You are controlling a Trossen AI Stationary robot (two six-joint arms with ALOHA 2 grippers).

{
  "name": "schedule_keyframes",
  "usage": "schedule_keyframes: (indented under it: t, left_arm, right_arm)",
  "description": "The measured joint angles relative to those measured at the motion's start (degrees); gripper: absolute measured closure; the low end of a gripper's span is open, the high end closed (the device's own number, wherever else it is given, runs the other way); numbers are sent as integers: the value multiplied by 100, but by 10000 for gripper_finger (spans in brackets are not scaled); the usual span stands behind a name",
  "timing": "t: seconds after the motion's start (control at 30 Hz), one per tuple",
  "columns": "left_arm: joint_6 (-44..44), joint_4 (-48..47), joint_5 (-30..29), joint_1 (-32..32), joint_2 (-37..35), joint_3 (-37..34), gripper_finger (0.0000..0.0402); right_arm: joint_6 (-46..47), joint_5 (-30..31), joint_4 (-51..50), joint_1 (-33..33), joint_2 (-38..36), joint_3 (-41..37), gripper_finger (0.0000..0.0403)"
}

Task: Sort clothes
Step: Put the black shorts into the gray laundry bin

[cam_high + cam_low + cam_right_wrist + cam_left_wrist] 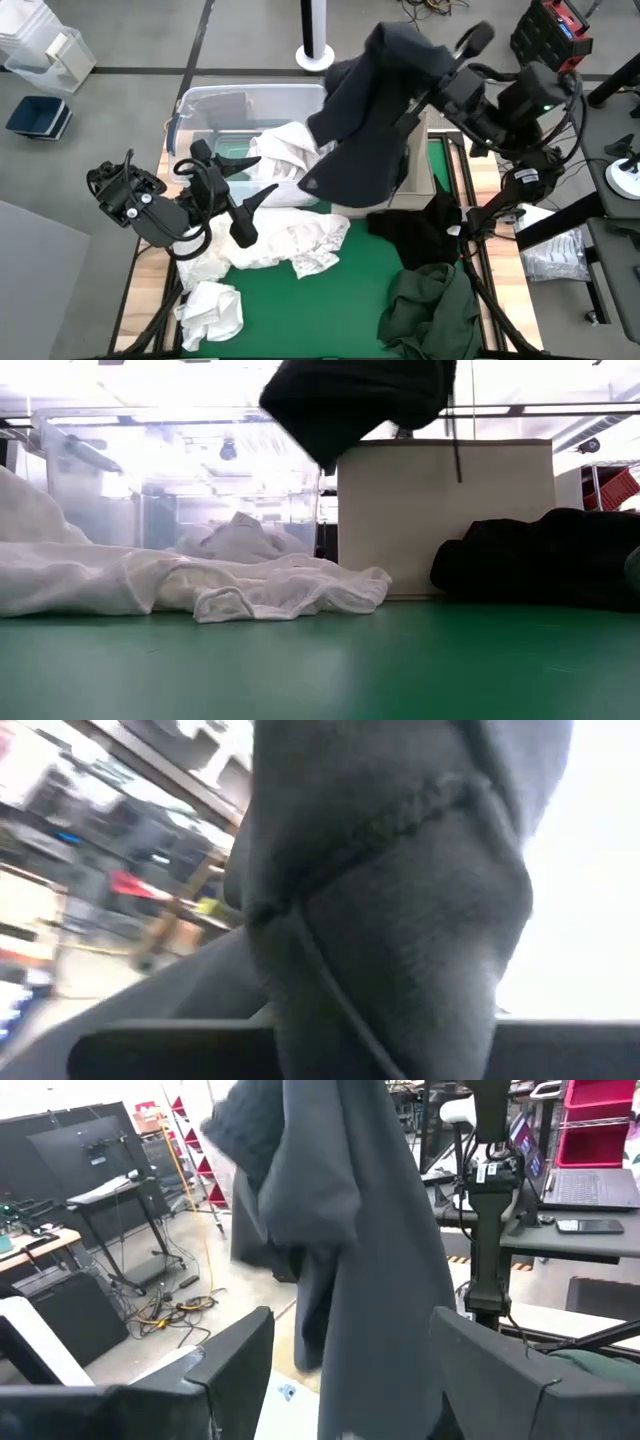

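Note:
A charcoal grey garment (370, 110) hangs high over the two bins at the far side, with my right gripper (430, 85) shut on it and largely draped by it. My left gripper (265, 173) stands open at the near wall of the clear bin, beside white clothes (290, 150) that lie inside that bin. In the left wrist view the grey garment (350, 1230) shows farther off between the open fingers. More white clothes (290, 245) lie on the green mat (350, 300), with a black garment (425, 230) and a dark green one (430, 305) to the right. My right gripper holds a bunched fold of the grey garment with a seam across it (400, 820); the cloth itself hides the fingers, so the kind of hold cannot be told. The garment hangs slack below the gripper, and its lower end (330, 440) is clear of the white box.
A clear plastic bin (210, 105) stands at the far left and a white box (445, 515) at the far right, beneath the hanging garment. A crumpled white piece (210, 310) lies near the mat's front left corner. Bare mat shows in the near middle.

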Motion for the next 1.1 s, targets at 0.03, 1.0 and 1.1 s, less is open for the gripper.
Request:
schedule_keyframes:
  t: [0.03, 1.0, 1.1]
  left_arm:
    - [2, 0, 0, 0, 0, 0, 157]
    - [273, -20, -261, 0, 0, 0, 157]
    - [274, -20, -274, 0, 0, 0, 157]
  right_arm:
    - [-194, 159, 31, 0, -29, 0, 391]
    - [543, 891, -1363, -2892, -80, 0, 390]
    - [1481, 526, -2133, -3133, -38, 0, 390]
